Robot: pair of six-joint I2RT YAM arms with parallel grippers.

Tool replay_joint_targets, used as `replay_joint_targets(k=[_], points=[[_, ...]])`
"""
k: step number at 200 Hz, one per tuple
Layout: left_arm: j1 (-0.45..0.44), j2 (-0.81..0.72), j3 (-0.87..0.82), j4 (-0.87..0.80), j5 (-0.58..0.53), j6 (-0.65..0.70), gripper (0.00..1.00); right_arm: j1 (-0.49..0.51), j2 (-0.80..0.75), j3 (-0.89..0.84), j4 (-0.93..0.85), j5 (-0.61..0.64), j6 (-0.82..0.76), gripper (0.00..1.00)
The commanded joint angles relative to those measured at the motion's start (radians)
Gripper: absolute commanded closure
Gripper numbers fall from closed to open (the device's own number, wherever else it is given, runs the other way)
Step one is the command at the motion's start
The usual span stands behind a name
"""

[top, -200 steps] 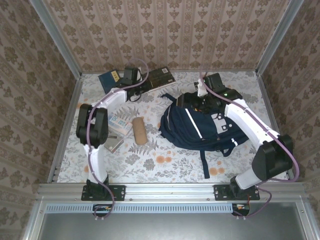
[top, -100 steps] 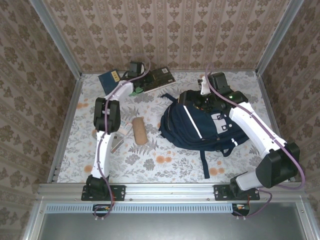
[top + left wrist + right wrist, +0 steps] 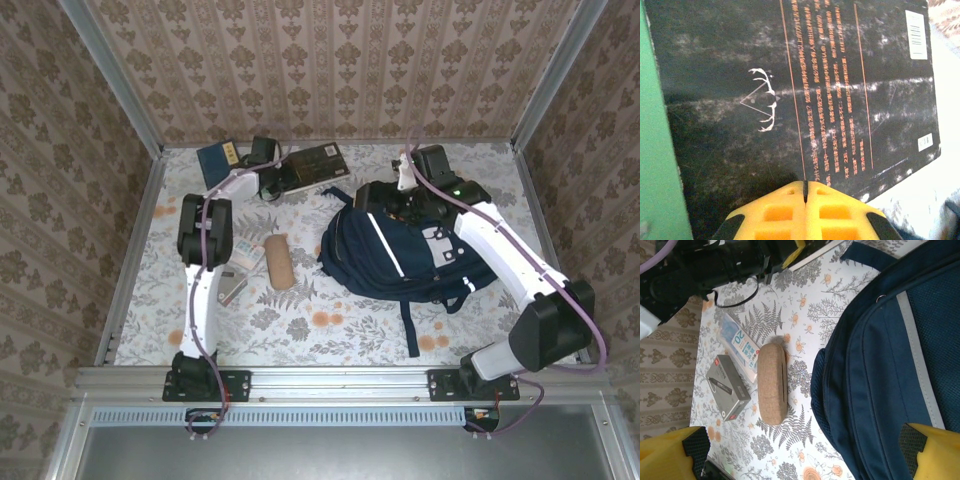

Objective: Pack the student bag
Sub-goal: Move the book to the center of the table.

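The student bag (image 3: 400,255), navy with white stripes, lies right of centre; its blue side (image 3: 890,350) fills the right of the right wrist view. My right gripper (image 3: 397,203) hovers over the bag's top end, open, with its yellow fingers (image 3: 675,450) spread wide and nothing between them (image 3: 802,452). A dark book (image 3: 318,162) with orange text (image 3: 790,90) lies at the back. My left gripper (image 3: 277,176) is at that book's left end, shut, its yellow fingertips (image 3: 805,186) pressed together just over the cover.
A blue book (image 3: 217,158) lies at the back left. Left of the bag sit a tan fabric case (image 3: 279,261) (image 3: 772,385), a white-blue pack (image 3: 740,347) and a grey box (image 3: 228,290) (image 3: 727,387). A bag strap (image 3: 408,325) trails toward the front edge.
The left arm's elbow has swung in from the far left toward the back, while its gripper stays by the dark book. The right arm and the bag have hardly moved.
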Motion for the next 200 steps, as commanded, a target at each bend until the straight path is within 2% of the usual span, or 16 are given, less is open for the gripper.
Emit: replay_joint_targets(k=[1, 48, 81, 107, 121, 136, 157, 200], points=[[-0.012, -0.089, -0.206, 0.053, 0.006, -0.098, 1.00, 0.021, 0.056, 0.049, 0.015, -0.028, 0.000, 0.01], [-0.092, -0.302, -0.547, 0.256, -0.030, -0.274, 1.00, 0.068, 0.179, 0.109, 0.049, -0.039, 0.016, 0.00], [-0.160, -0.437, -0.652, 0.256, -0.070, -0.310, 1.00, 0.109, 0.259, 0.148, 0.083, -0.035, 0.040, 0.01], [-0.147, -0.533, -0.680, 0.217, -0.102, -0.289, 1.00, 0.139, 0.306, 0.168, 0.102, -0.010, 0.072, 0.00], [-0.120, -0.543, -0.629, 0.158, -0.102, -0.226, 0.99, 0.150, 0.322, 0.166, 0.121, -0.004, 0.097, 0.00], [-0.083, -0.513, -0.545, 0.092, -0.099, -0.150, 0.99, 0.163, 0.338, 0.168, 0.137, 0.001, 0.117, 0.06], [-0.031, -0.416, -0.413, 0.075, -0.023, -0.075, 1.00, 0.177, 0.351, 0.174, 0.146, 0.008, 0.132, 0.12], [0.016, -0.145, -0.086, -0.054, 0.072, 0.055, 1.00, 0.200, 0.356, 0.185, 0.139, 0.036, 0.150, 0.08]])
